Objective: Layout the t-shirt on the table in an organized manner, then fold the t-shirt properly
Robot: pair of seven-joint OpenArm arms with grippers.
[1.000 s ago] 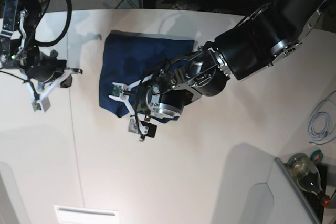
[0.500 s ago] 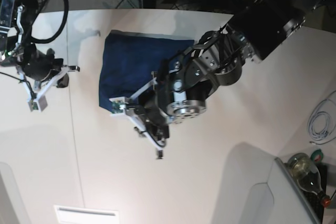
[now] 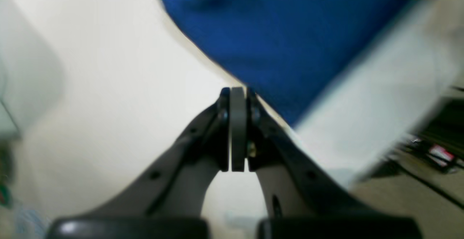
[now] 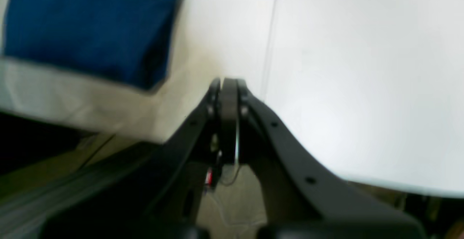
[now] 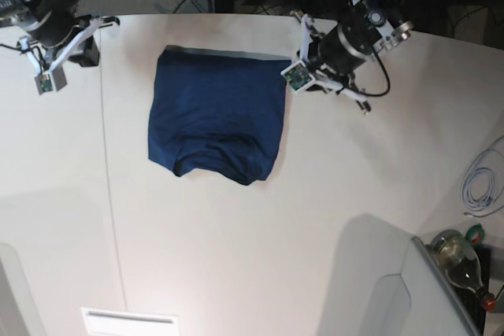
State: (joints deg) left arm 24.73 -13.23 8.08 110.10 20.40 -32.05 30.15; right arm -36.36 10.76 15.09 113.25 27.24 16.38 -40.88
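No brand, label or legible writing anywhere; t-shirt (image 5: 216,120) is plain navy, no print.

T-shirt lies folded on the desk (image 5: 260,249), far half, just right of the thin dark seam (image 5: 109,186). Roughly rectangular; long axis runs near-to-far in base view, slightly longer than wide. Far edge straight and parallel to desk's far rim; near edge rounded and rumpled, bulging toward cam.

Left fingers (image 5: 298,76): pressed fully together, nothing between them, held above the desk just off the shirt's far right corner. Right fingers (image 5: 45,76): likewise closed and empty, near the desk's far left corner, well apart from the shirt.

View differences:
- Base: whole shirt outline, both arms, plus a coiled white cable (image 5: 480,182) and a glass bottle (image 5: 461,261) at right.
- Left wrist: blurred; closed pads (image 3: 237,123) close up, shirt corner (image 3: 290,43) beyond and right of them. Contact w/ fabric: none.
- Right wrist: blurred; closed pads (image 4: 229,104), seam (image 4: 270,50) running away beside them, shirt (image 4: 90,28) upper left, clear gap to the fingers.
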